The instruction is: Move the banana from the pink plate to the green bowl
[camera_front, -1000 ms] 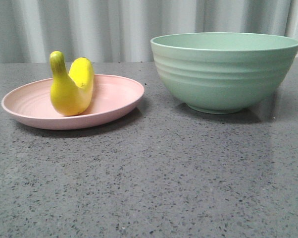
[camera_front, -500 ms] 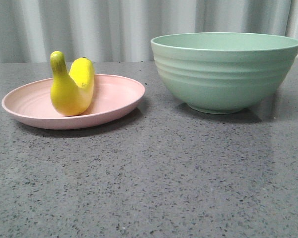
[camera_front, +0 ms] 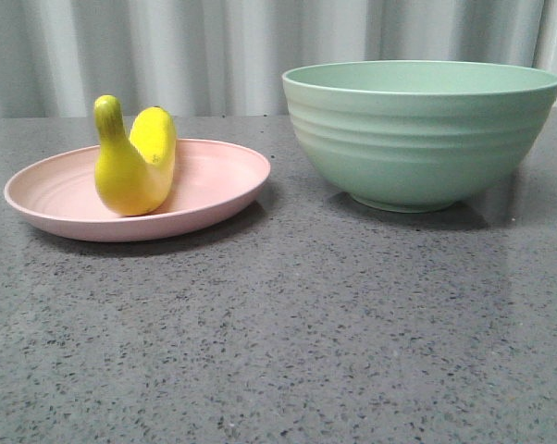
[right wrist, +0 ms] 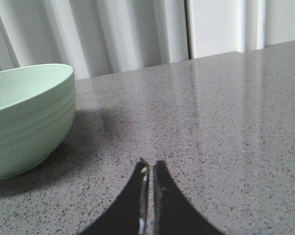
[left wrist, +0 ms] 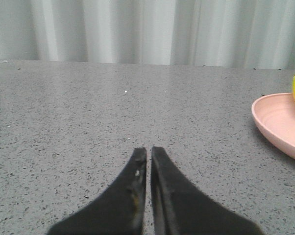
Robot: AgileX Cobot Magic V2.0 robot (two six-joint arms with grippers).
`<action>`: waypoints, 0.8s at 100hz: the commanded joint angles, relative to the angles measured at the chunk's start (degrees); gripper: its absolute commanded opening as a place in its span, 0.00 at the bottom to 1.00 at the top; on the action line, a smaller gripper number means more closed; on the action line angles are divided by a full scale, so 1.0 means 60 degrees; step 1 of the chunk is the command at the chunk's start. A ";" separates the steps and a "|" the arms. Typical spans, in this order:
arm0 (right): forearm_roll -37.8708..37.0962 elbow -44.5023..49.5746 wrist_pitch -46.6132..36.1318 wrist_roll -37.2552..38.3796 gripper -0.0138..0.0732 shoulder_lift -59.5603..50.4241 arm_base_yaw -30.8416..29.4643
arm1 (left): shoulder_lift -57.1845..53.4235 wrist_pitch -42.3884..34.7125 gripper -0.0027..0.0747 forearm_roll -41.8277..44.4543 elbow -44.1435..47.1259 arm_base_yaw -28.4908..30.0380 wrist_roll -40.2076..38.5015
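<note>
No change across the last second, so task not started: both arms parked low over grey table (camera_front: 288, 342), left gripper (left wrist: 148, 155) and right gripper (right wrist: 150, 167) pinched closed and empty, visible in wrist views only, banana (camera_front: 135, 162) sitting on pink plate (camera_front: 214, 185), green bowl (camera_front: 417, 134) beside it.
</note>
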 commanded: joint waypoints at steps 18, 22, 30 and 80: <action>-0.0080 0.0083 -0.0675 -0.0054 0.07 -0.0136 -0.0064 | 0.0193 -0.0818 0.01 -0.0075 -0.0034 0.0036 -0.0013; -0.0080 0.0083 -0.0675 -0.0054 0.07 -0.0136 -0.0064 | 0.0193 -0.0818 0.01 -0.0075 -0.0034 0.0036 -0.0013; -0.0080 0.0083 -0.0675 -0.0054 0.07 -0.0136 -0.0064 | 0.0193 -0.0818 0.01 -0.0075 -0.0034 0.0036 -0.0013; -0.0167 -0.2426 0.1693 -0.0054 0.07 0.0692 -0.0064 | 0.0792 0.1047 0.01 -0.0152 -0.2716 0.0036 0.0779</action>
